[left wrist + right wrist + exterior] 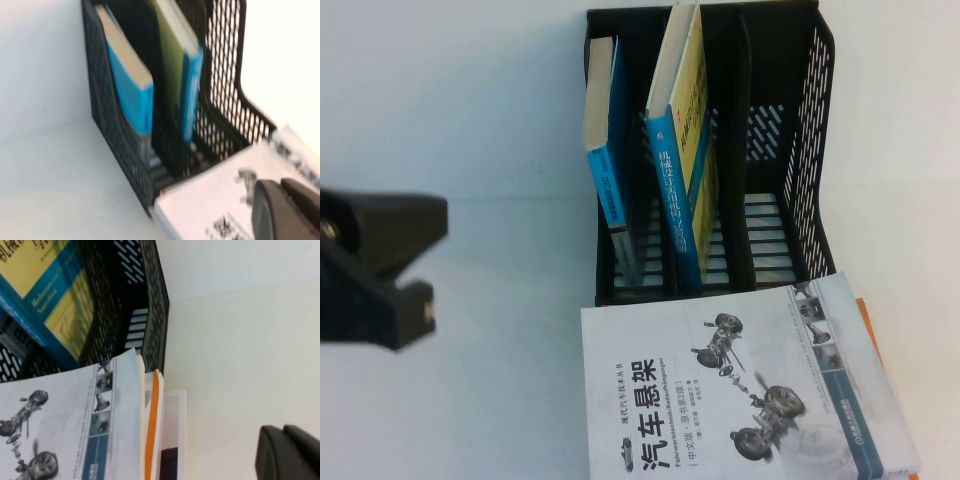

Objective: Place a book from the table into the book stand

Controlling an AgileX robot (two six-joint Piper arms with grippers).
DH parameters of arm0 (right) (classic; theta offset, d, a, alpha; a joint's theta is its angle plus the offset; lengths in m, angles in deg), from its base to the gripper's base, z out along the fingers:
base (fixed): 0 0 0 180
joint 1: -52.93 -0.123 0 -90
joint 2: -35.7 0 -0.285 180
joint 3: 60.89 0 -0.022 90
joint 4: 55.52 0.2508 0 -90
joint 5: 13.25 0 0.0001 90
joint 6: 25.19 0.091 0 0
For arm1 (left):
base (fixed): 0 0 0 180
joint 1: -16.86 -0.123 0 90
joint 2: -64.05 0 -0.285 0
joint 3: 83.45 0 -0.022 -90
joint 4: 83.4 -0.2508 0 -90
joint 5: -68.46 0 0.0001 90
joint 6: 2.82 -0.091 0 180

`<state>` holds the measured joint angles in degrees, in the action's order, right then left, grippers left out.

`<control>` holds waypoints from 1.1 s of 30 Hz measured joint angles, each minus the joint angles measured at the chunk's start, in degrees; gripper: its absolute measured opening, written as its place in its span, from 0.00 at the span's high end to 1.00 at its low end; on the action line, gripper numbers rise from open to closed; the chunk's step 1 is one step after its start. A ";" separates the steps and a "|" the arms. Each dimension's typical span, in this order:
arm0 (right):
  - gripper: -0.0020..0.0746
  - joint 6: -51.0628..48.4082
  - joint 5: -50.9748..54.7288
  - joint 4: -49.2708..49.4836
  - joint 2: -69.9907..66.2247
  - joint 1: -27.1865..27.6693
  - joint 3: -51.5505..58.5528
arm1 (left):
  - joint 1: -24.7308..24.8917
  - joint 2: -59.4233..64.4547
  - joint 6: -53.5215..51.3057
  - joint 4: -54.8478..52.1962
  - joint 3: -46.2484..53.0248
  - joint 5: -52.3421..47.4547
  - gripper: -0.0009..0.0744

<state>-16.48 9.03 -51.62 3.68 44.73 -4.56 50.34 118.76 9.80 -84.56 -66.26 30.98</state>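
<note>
The book (682, 140), thick with a pale yellow-green cover and a blue spine, stands leaning in the middle slot of the black book stand (815, 150). It also shows in the left wrist view (180, 75) and the right wrist view (50, 295). My left gripper (415, 270) hovers over the white table (470, 120), left of the stand and apart from it. In the left wrist view its fingers (265, 210) lie together, empty. My right gripper (282, 440) is out of the high view; it is shut and empty over bare table to the right of the stand.
A thinner blue book (605, 130) stands in the stand's left slot; the right slot (765, 200) is empty. A white book with a car-parts picture (740, 390) lies on a stack right in front of the stand, with an orange-edged book (154, 425) under it.
</note>
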 joint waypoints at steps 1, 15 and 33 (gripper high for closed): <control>0.96 0.09 -1.20 0.00 0.00 0.00 1.04 | 0.00 -1.14 0.23 0.60 3.60 2.10 0.99; 0.96 0.13 -2.20 0.00 0.00 0.00 3.71 | 0.00 -4.00 1.08 1.16 16.59 10.34 0.99; 0.96 0.22 -1.96 0.00 0.00 0.00 3.71 | -2.30 -7.50 0.90 0.35 16.69 8.24 0.99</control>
<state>-16.26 7.07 -51.62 3.68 44.73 -0.86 48.03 111.26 10.70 -84.21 -49.57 39.22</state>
